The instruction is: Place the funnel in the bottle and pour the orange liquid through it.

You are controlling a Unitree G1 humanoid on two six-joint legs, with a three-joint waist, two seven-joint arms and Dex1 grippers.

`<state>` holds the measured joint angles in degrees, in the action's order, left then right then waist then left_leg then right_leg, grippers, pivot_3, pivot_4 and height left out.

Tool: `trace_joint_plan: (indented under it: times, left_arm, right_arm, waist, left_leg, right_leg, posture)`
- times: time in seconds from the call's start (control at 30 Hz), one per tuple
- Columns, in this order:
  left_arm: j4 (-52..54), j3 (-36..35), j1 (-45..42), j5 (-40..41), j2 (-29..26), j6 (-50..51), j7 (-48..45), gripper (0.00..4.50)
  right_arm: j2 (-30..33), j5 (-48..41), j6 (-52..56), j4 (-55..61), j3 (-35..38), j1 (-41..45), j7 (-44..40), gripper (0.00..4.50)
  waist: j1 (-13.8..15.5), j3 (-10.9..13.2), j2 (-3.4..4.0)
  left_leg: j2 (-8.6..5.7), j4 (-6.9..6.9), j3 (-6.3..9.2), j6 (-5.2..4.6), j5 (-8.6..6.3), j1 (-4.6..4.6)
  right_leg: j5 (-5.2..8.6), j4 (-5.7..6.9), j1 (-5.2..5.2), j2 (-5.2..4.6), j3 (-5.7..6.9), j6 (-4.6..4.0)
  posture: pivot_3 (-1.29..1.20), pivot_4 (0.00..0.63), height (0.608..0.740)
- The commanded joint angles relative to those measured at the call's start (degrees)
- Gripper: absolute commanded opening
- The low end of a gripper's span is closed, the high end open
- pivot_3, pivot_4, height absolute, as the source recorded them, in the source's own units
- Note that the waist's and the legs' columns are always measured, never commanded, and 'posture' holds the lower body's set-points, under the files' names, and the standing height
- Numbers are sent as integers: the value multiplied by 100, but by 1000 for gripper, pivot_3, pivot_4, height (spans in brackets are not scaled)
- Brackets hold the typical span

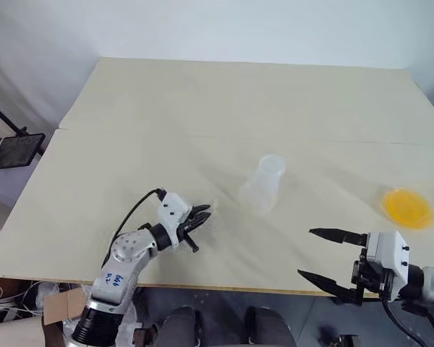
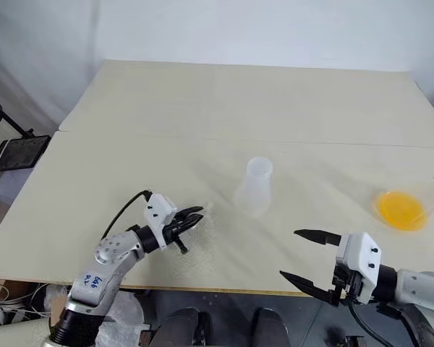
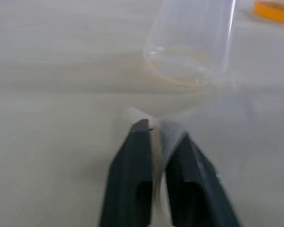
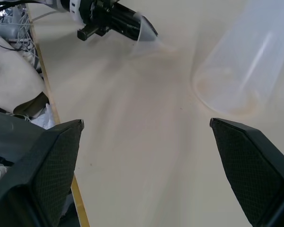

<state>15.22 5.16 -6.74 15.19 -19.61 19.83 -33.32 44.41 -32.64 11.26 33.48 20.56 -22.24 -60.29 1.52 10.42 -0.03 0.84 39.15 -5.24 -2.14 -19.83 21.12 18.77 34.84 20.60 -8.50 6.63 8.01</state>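
The bottle is a translucent whitish cylinder standing upright on the pale table, near its middle. My left gripper lies low over the table to the bottle's left, shut on the funnel, a small clear cone whose wide mouth flares out beyond the fingertips. In the left wrist view the clear plastic of the funnel is pinched between the black fingers, with the bottle just beyond. The orange liquid glows in a clear container at the table's right edge. Near the front edge, my right gripper is open and holds nothing.
A black tablet on a stand sits off the table's left side. A seam runs across the tabletop. Cardboard and cables lie on the floor below the front edge.
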Motion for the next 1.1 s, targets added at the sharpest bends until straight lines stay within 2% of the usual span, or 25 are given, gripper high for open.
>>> trace_joint_plan:
  times: [0.03, 0.23, 0.37, 0.4, 0.43, 0.5, 0.6, 0.73, 0.8, 0.9, 0.97, 1.1]
  left_arm:
    - [191, -219, -234, 526, -147, 82, -461, 20]
    - [-324, -785, -1119, 1496, -626, 717, -1263, 20]
    - [-1187, -1112, -2446, 2121, -1141, 1449, -1949, 20]
    - [-1353, -1097, -2727, 2201, -1256, 1700, -2057, 20]
    - [-1648, -1042, -3172, 2397, -1443, 2568, -2034, 20]
    - [-2086, -596, -3974, 2267, -1758, 3406, -2236, 20]
    - [-2745, -376, -5047, 2409, -1595, 3911, -2687, 20]
    - [-3567, 521, -6238, 1892, -1378, 4249, -3263, 20]
    - [-4123, 728, -6789, 1761, -1120, 4488, -3303, 20]
    - [-4433, 867, -7084, 1615, -923, 4380, -3532, 20]
    - [-4429, 1075, -7208, 1434, -771, 4215, -3663, 20]
    - [-4574, 1440, -7320, 1122, -629, 4054, -3999, 20]
  right_arm:
    - [-67, -17, -100, 32, 2, 92, 47, 4500]
    - [-157, 100, -151, -66, -135, 271, 132, 4500]
    - [-319, 91, -189, -70, -67, 364, 320, 4500]
    - [-354, 62, -196, -55, -46, 394, 369, 4500]
    - [-402, 9, -194, -15, -9, 418, 443, 4500]
    - [-490, -34, -218, 83, 79, 433, 598, 4500]
    - [-630, -42, -217, 190, 163, 394, 838, 4500]
    - [-836, 127, -350, 315, 119, 149, 1006, 4500]
    - [-936, 190, -418, 375, 72, 61, 1098, 4500]
    - [-1009, 249, -476, 425, 55, 28, 1190, 4500]
    - [-1155, 495, -894, 433, 137, 93, 1308, 4500]
    - [-1318, 357, -983, 426, 298, 261, 1588, 4500]
  waist:
    - [4, 0, 0]
    - [-3, 0, 0]
    - [3, 2, -3]
    - [0, 2, -3]
    - [2, 3, -5]
    - [5, 6, -10]
    - [18, 7, -12]
    - [15, 9, -15]
    - [10, 9, -15]
    - [-30, 9, -15]
    - [-46, 9, -15]
    - [-31, 9, -16]
  left_leg:
    - [0, 0, 0, 0, 0, 0]
    - [0, 1, 1, 1, 0, 0]
    - [-5, 5, 4, 0, 4, 4]
    - [-6, 5, 3, 0, 4, 6]
    - [-7, 5, 3, 0, 4, 6]
    - [-10, 5, 8, 0, 4, 9]
    - [-15, 5, 8, 0, 4, 11]
    - [-17, 4, 6, 0, 4, 16]
    - [-32, 3, 3, 1, 4, 18]
    - [-24, 3, -7, 4, 6, 19]
    - [-19, -1, -23, 9, 8, 19]
    - [-16, 0, -37, 21, 14, 31]
  right_leg:
    - [0, -1, 0, 0, 0, 0]
    - [0, 5, 0, 2, 4, 0]
    - [0, 14, 4, 3, 11, 0]
    - [0, 13, 5, 3, 12, 0]
    - [0, 14, 6, 3, 16, 1]
    - [-2, 20, 8, 5, 20, 4]
    - [-1, 25, 10, 7, 21, 5]
    - [-2, 21, 12, 10, 19, 8]
    - [-2, 19, 15, 19, 18, 9]
    - [-1, 21, 25, 25, 3, 9]
    - [-1, 27, 40, 33, -14, 9]
    - [2, 67, 82, 38, -37, 3]
  posture:
    - [0, 150, 740]
    - [0, 150, 740]
    - [0, 150, 740]
    - [0, 150, 740]
    - [0, 150, 740]
    - [0, 150, 740]
    - [0, 150, 740]
    - [0, 150, 740]
    - [0, 150, 740]
    - [0, 150, 740]
    - [0, 150, 740]
    - [0, 150, 740]
